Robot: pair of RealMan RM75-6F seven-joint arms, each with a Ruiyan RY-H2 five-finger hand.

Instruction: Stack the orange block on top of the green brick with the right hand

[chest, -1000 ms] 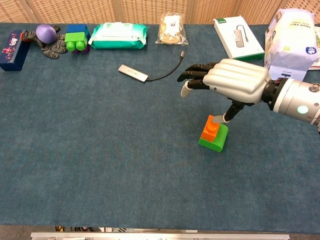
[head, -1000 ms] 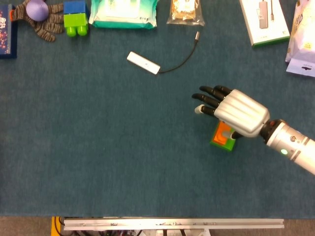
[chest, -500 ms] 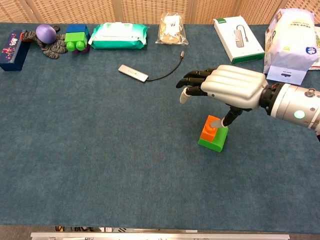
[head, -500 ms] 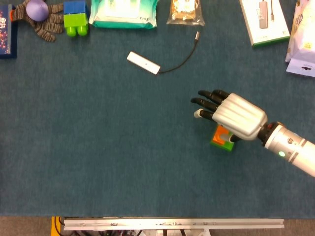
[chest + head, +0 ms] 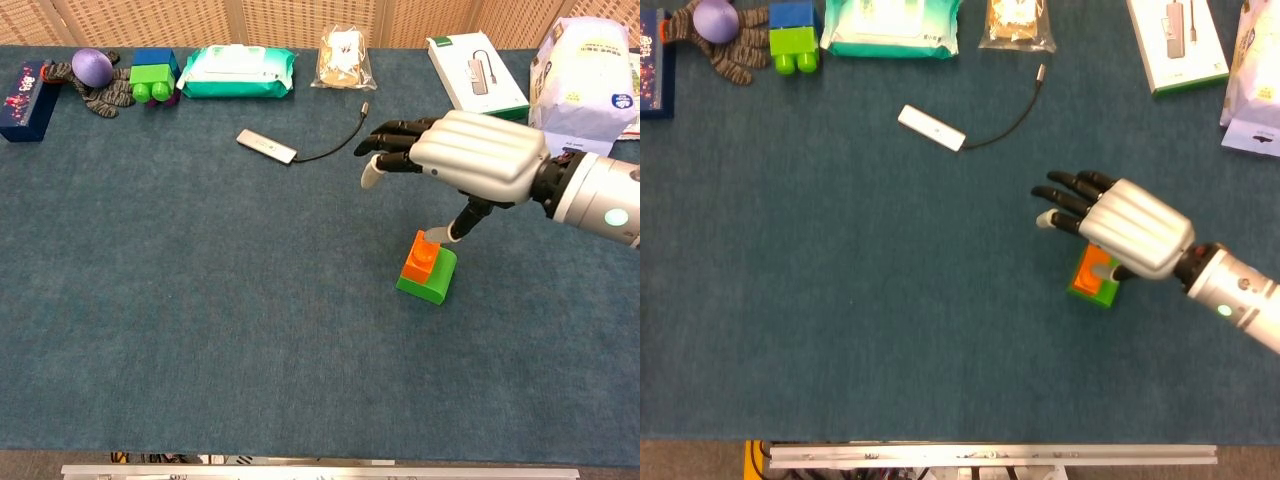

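Here the orange block (image 5: pixel 421 256) sits on top of the green brick (image 5: pixel 433 279), right of the table's middle. The right hand (image 5: pixel 470 160) hovers just above them, palm down, fingers (image 5: pixel 392 145) spread toward the left and holding nothing; its thumb tip lies at the block's top.

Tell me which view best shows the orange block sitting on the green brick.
Chest view: the orange block shows from the side atop the green brick. In head view, the right hand partly covers both.
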